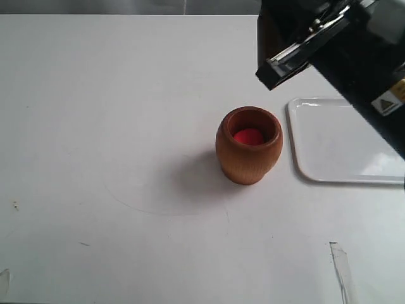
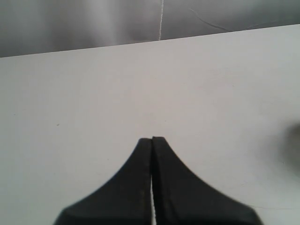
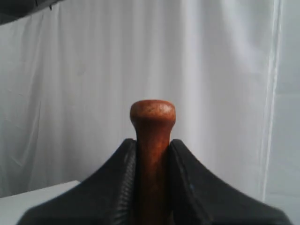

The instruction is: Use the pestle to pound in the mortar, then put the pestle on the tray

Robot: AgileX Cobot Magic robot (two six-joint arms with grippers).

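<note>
The light brown wooden mortar stands upright near the middle of the white table, with something red inside it. To its right lies the white tray, partly covered by my right arm. In the right wrist view my right gripper is shut on the reddish-brown pestle, whose knobbed end sticks out past the fingertips. Part of the pestle shows at the top of the exterior view. My left gripper is shut with nothing in it, above bare table.
My right arm's black body fills the upper right corner, above the tray. A grey curtain hangs behind the table's far edge. A strip of clear tape lies at the front right.
</note>
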